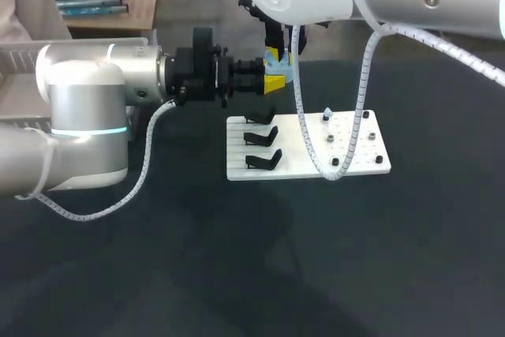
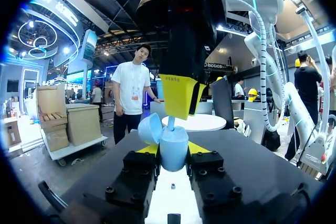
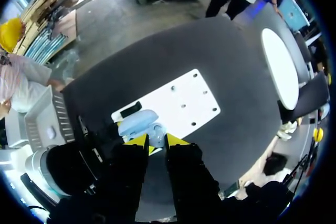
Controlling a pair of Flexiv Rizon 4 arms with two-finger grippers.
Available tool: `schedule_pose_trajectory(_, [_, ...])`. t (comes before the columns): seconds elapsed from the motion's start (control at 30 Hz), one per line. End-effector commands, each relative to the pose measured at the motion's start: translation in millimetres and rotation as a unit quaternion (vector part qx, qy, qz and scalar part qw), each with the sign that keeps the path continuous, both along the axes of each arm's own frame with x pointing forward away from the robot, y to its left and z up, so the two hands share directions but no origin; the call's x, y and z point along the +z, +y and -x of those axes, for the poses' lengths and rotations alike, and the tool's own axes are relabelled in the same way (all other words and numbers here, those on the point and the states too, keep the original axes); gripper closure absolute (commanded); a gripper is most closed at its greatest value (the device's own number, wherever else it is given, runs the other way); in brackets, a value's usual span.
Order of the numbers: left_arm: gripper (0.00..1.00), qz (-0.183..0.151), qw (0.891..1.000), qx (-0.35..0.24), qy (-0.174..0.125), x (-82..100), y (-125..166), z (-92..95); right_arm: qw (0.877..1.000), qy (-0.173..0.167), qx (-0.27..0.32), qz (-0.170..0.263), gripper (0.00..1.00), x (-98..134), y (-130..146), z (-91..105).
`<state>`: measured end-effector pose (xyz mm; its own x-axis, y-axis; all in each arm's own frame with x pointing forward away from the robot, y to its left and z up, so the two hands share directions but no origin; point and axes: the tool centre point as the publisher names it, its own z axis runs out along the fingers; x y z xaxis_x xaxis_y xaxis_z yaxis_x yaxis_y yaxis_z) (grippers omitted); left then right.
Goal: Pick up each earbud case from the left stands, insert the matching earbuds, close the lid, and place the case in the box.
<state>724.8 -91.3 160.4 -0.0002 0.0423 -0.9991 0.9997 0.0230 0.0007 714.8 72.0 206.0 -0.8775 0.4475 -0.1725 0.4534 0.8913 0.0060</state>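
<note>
A light blue earbud case is held up behind the white board, its lid swung open to one side. My left gripper is shut on the case's body from both sides; in the head view it comes in level from the left. My right gripper hangs straight above the case, its jaws shut on a light blue earbud whose lower end meets the case's open top. In the right wrist view the gripper sits right over the case.
The white board lies mid-table with three empty black stands on its left part and one light blue earbud on a peg at its right. A pale box stands at the far left, beyond my left arm.
</note>
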Motion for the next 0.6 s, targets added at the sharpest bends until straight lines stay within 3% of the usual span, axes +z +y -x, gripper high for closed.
schedule_pose_trajectory(0.03, [1.0, 0.001, 1.0, 0.0, -0.001, -0.4, -0.2, -0.3, 1.0, 0.002, 0.0, 0.0, 1.0, -0.8, 1.0, -2.1])
schedule_pose_trajectory(0.6, [1.0, 0.001, 1.0, 0.0, -0.001, -0.4, -0.2, -0.3, 1.0, 0.009, 0.005, 0.002, 1.0, -6.4, 2.9, -4.5])
